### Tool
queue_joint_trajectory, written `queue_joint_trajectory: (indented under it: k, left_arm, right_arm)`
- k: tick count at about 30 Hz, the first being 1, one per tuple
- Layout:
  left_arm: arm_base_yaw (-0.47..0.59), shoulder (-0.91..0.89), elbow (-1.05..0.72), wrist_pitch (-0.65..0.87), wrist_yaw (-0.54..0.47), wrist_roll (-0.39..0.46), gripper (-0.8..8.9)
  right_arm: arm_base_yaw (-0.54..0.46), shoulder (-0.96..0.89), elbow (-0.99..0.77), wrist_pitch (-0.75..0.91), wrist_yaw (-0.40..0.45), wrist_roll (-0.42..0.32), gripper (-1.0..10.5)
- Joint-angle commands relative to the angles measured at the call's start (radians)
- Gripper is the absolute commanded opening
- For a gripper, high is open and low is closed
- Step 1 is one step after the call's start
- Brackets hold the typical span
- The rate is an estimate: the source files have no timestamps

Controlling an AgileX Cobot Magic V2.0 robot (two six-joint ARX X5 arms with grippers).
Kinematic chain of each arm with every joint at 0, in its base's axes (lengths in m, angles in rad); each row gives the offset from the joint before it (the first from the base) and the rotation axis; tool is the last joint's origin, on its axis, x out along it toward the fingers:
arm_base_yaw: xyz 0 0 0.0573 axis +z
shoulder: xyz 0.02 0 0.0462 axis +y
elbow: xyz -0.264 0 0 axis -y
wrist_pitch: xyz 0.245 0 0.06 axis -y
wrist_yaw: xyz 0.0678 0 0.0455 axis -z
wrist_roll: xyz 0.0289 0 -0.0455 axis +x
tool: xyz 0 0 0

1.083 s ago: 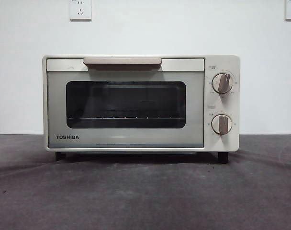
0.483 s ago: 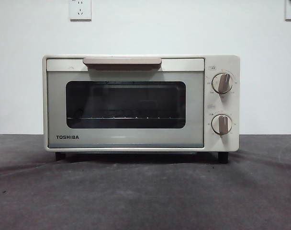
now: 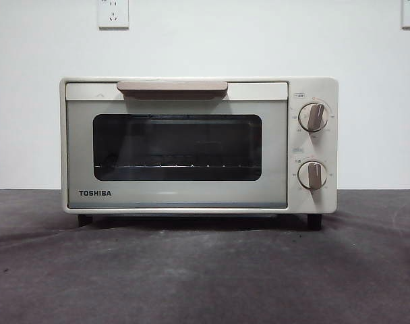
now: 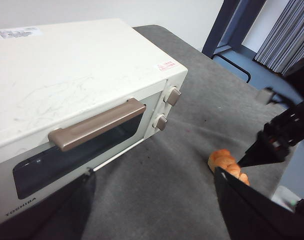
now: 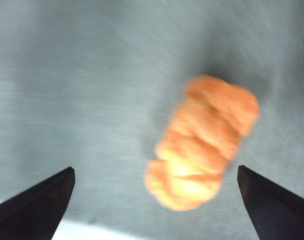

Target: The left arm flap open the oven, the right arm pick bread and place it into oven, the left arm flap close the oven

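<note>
1. Oven (image 3: 198, 145), front view: it sits square-on in the middle of the grey tabletop (image 3: 205, 277), door shut, beige handle (image 3: 172, 88) along the door's top edge, two knobs (image 3: 313, 117) at the right. Against the shots from a second and half a second ago I see no change; no arm shows and the door has not moved. I judge the opening flap not yet begun. The oven's long axis runs left to right, its door facing the near side.

2. Left wrist view: my left hand (image 4: 152, 200) hovers above and in front of the oven (image 4: 67, 90), jaws spread wide and holding nothing, well apart from the handle (image 4: 97, 124). The bread (image 4: 227, 164) lies on the tabletop, off the knob end of the oven and nearer than it, with the right arm (image 4: 284, 135) just beside it.

3. Right wrist view: my right hand (image 5: 154, 200) hangs over the bread (image 5: 199, 142), jaws wide and empty, not touching it. The picture is blurred, which I read as motion. The bun's long axis lies slantwise to the line between the jaws, so I would square the wrist before closing.
</note>
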Motion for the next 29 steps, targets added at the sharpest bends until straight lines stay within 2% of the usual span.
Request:
queue_joint_trajectory:
  k: [1, 5, 12, 17, 19, 24, 29]
  left_arm:
    - [-0.005, 0.006, 0.017, 0.007, 0.003, 0.016, 3.75]
    - [-0.005, 0.006, 0.017, 0.006, 0.003, 0.016, 3.75]
    - [-0.006, 0.006, 0.017, 0.004, 0.003, 0.016, 3.75]
    - [-0.007, 0.006, 0.017, 0.004, 0.003, 0.016, 3.75]
    - [-0.007, 0.006, 0.017, 0.004, 0.003, 0.016, 3.75]
    - [-0.006, 0.006, 0.017, 0.004, -0.047, -0.023, 3.74]
    - [-0.007, 0.009, 0.017, 0.007, -0.094, -0.058, 3.74]
  right_arm:
    - [0.015, 0.042, -0.027, 0.047, 0.037, 0.069, 5.2]
    - [0.026, 0.102, -0.041, 0.114, 0.048, 0.093, 5.2]
    - [0.045, 0.214, -0.041, 0.196, 0.138, 0.097, 5.2]
    - [0.045, 0.289, -0.041, 0.22, 0.14, 0.079, 5.2]
    - [0.045, 0.311, -0.041, 0.227, 0.14, 0.071, 4.6]
    - [0.045, 0.319, -0.04, 0.245, 0.136, 0.051, 1.9]
    - [0.044, 0.296, -0.03, 0.239, 0.109, 0.047, 1.6]
